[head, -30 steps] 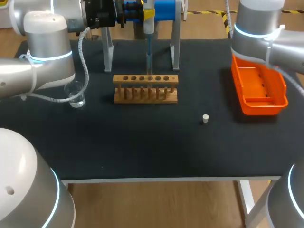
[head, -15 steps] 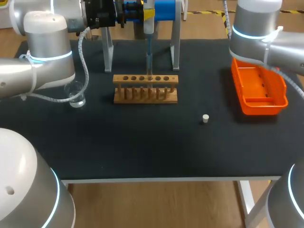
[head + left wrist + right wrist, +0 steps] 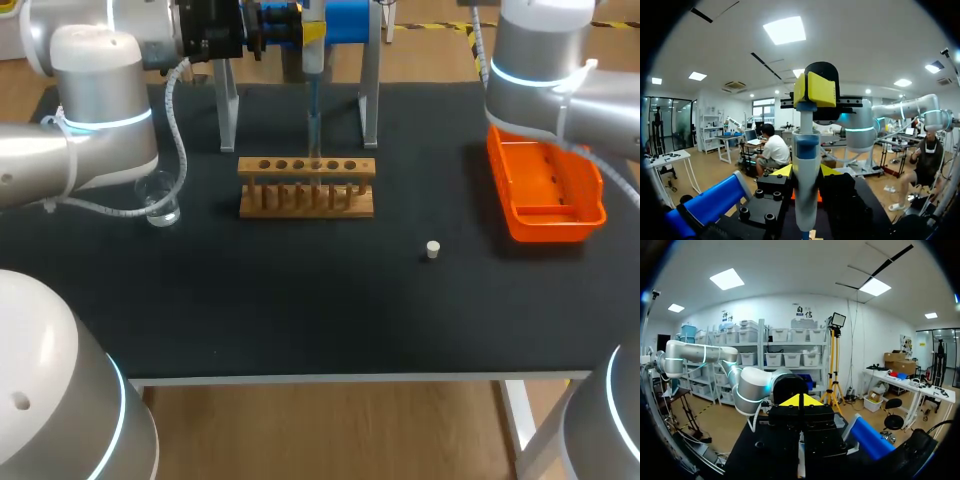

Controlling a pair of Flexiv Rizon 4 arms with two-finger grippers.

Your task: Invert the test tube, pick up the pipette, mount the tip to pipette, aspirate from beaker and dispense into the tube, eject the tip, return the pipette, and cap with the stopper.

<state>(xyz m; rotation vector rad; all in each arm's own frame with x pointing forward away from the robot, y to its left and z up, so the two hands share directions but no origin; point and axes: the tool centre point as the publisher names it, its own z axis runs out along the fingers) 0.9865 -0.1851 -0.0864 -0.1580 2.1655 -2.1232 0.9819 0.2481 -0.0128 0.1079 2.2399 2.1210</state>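
The worktop [image 3: 300, 310] is covered by a matt black sheet, cloth-like and faintly textured. The rack [image 3: 306, 187] is made of pale wood with a dull finish. The beaker [image 3: 160, 203] is formed of clear, shiny glass. The tray [image 3: 548, 190] is moulded in glossy orange plastic. The stopper [image 3: 432, 250] is seen as matt and off-white. The pipette [image 3: 805, 165] is cased in smooth, slightly shiny plastic. The left arm [image 3: 100, 90] and right arm [image 3: 540, 50] are clad in smooth, satin silver-grey shells.
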